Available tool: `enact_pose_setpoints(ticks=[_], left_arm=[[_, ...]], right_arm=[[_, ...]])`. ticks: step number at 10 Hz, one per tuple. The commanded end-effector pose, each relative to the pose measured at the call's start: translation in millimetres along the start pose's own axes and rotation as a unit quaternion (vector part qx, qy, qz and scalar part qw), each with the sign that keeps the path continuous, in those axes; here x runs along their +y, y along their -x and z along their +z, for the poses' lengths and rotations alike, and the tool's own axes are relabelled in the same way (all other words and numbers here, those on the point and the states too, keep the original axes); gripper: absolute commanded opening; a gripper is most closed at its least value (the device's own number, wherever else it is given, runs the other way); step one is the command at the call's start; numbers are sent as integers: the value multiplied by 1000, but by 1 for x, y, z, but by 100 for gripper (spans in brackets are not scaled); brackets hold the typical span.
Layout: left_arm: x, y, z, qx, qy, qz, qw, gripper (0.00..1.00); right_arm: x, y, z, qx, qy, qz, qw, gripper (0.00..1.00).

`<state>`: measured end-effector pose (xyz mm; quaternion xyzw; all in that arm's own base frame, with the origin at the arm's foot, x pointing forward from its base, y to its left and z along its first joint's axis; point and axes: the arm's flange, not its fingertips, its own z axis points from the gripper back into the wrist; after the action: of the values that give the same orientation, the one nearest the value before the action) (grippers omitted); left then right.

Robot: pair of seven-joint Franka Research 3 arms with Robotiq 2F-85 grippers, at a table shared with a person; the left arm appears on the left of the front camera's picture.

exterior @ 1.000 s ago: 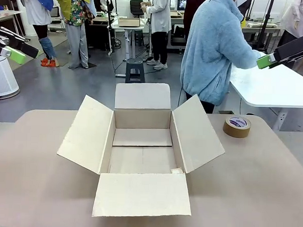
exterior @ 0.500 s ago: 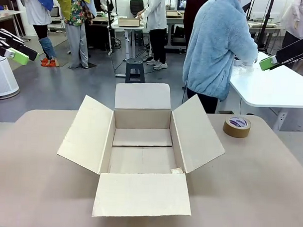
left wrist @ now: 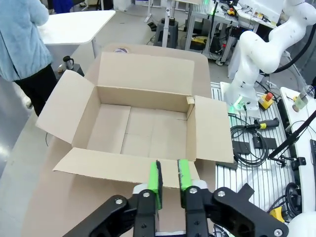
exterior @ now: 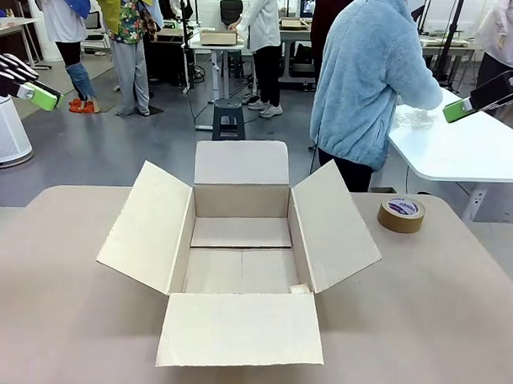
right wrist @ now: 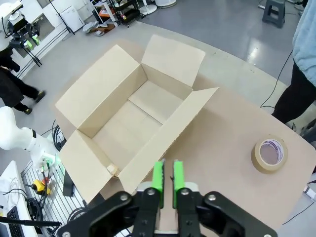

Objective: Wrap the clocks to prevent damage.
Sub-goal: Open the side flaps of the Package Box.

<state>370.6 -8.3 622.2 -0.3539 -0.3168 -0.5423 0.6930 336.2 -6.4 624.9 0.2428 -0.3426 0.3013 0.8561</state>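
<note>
Open cardboard box (exterior: 240,250) on the tan table (exterior: 422,290), flaps spread (all four sides). Right of it, well apart, roll of brown tape (exterior: 401,214) lying flat. Beyond, person in blue fleece (exterior: 370,78) at a white table (exterior: 460,153).

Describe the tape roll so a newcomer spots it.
A beige table holds an open cardboard box. Beyond the box's right flap, near the far edge, lies the tape roll: a brown ring with a white printed core, the only round thing there.

Grey floor (exterior: 140,154), white side table (exterior: 477,153), dark step stool (exterior: 230,117), distant workbenches (exterior: 218,39)
</note>
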Motion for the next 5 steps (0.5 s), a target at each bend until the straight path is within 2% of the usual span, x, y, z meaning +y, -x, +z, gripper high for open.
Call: enact_pose_setpoints(ticks=[1,5], left_arm=[[-1,-1,3,-14,4,-1,1000,0],[-2,-1,5,-19,-1,5,1000,0]], right_arm=[[1,1,-3,-3,-16,5,1000,0],[1,2,-2,5,-19,2,1000,0]])
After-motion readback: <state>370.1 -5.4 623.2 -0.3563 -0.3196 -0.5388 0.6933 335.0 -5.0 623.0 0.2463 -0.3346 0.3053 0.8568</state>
